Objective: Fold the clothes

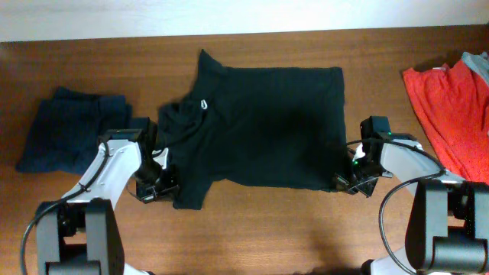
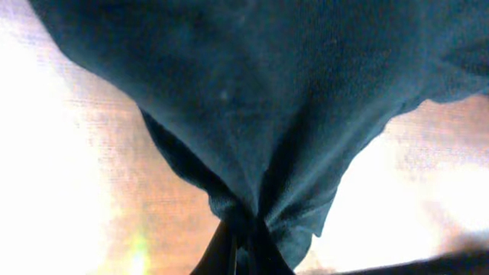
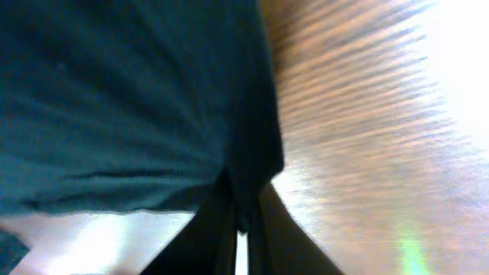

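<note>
A black T-shirt [image 1: 267, 126] of the clothes lies spread on the wooden table [image 1: 252, 229], its small white logo [image 1: 205, 105] facing up. My left gripper [image 1: 163, 186] is at the shirt's near-left sleeve edge. In the left wrist view the left gripper [image 2: 246, 238] is shut on a bunched fold of the dark fabric [image 2: 252, 99]. My right gripper [image 1: 344, 183] sits at the shirt's near-right corner. The right wrist view shows the right gripper [image 3: 243, 218] shut on the fabric's edge [image 3: 114, 99].
A navy garment [image 1: 69, 130] lies folded at the left of the table. A red garment [image 1: 451, 114] lies at the right edge, with a bit of grey cloth [image 1: 477, 65] behind it. Bare wood runs along the front and back of the shirt.
</note>
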Robot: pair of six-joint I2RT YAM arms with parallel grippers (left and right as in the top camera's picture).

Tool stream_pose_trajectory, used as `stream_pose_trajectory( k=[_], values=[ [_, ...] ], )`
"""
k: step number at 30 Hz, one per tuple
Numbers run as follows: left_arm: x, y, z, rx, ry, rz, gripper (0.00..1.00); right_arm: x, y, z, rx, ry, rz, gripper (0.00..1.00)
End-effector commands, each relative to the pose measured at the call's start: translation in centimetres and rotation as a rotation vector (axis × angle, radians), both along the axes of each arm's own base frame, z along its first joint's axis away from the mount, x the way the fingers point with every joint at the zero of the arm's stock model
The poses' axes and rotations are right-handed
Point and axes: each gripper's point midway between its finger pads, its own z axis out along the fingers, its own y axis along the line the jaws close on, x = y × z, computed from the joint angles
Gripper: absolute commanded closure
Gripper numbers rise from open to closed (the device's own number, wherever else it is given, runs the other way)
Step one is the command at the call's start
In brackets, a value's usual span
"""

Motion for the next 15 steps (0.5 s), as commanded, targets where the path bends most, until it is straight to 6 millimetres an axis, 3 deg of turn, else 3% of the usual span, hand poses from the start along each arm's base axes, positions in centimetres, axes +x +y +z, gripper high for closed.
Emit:
stream_pose_trajectory(
  k=[1, 6, 13, 15],
  values=[
    [-1.0, -0.2, 0.7, -0.011, 0.024, 0.014, 0.99, -1.1, -4.9, 0.2, -0.220, 0.068, -0.034, 0.96],
    [-2.2, -0.2, 1.0, -0.010, 0.075, 0.015, 0.99, -1.9, -8.2, 2.4, -0.329, 0.134, -0.069, 0.96],
    [-3.5, -0.2, 1.4, -0.009, 0.135, 0.016, 0.99, -2.0, -8.8, 3.3, -0.364, 0.148, -0.061, 0.96],
    [-3.5, -0.2, 1.4, -0.009, 0.136, 0.017, 0.83, -1.9, -8.8, 3.3, -0.365, 0.145, -0.061, 0.96]
  ],
)
